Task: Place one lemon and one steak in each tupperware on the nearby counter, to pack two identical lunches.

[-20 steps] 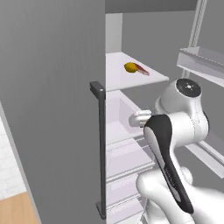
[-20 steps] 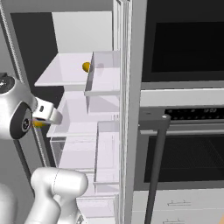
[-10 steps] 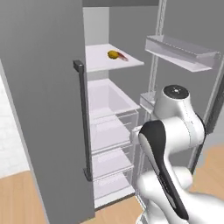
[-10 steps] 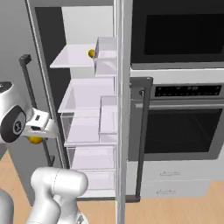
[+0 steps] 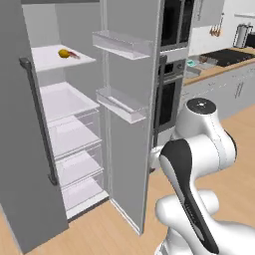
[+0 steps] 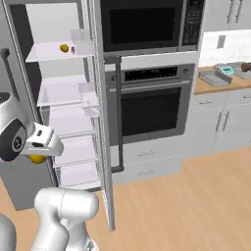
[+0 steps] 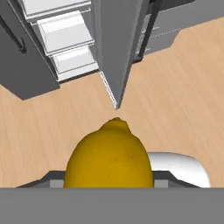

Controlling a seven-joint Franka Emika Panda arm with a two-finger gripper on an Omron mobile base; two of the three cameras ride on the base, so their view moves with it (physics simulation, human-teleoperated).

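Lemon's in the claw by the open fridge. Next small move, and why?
Probably drive the base right toward the counter. The claw holds a lemon over bare floor, and a grey tupperware sits on that counter, apparently out of reach. Another lemon and steak wait on the fridge shelf.

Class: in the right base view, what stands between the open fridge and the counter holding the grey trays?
In the right base view, the built-in wall oven with the microwave above it stands between the fridge and the counter.
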